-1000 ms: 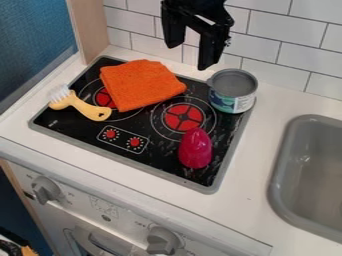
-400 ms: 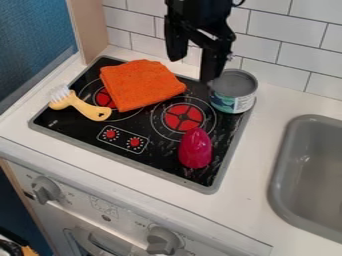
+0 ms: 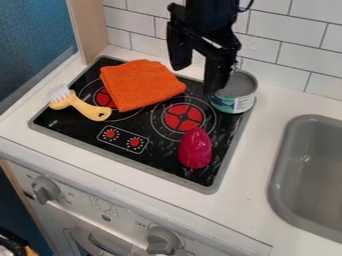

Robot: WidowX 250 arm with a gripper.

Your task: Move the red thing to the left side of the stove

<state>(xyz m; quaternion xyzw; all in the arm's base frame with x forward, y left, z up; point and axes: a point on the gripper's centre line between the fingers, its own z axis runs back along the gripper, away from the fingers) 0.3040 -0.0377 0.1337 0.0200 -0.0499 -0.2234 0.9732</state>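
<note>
The smooth magenta-red tapered object [image 3: 195, 150] lies at the near right of the black, grey-rimmed toy stove [image 3: 160, 162]. The black two-finger gripper [image 3: 197, 80] hangs above the far right part, fingers wide apart, nothing between them. A label-wrapped grey metal can [image 3: 235, 102] occupies the far right corner; a folded orange cloth [image 3: 140, 86], the far left portion; a yellow-handled white-bristled brush [image 3: 81, 107], the left edge.

An open end effector [image 3: 197, 77] hangs above the stove [image 3: 155, 159].
</note>
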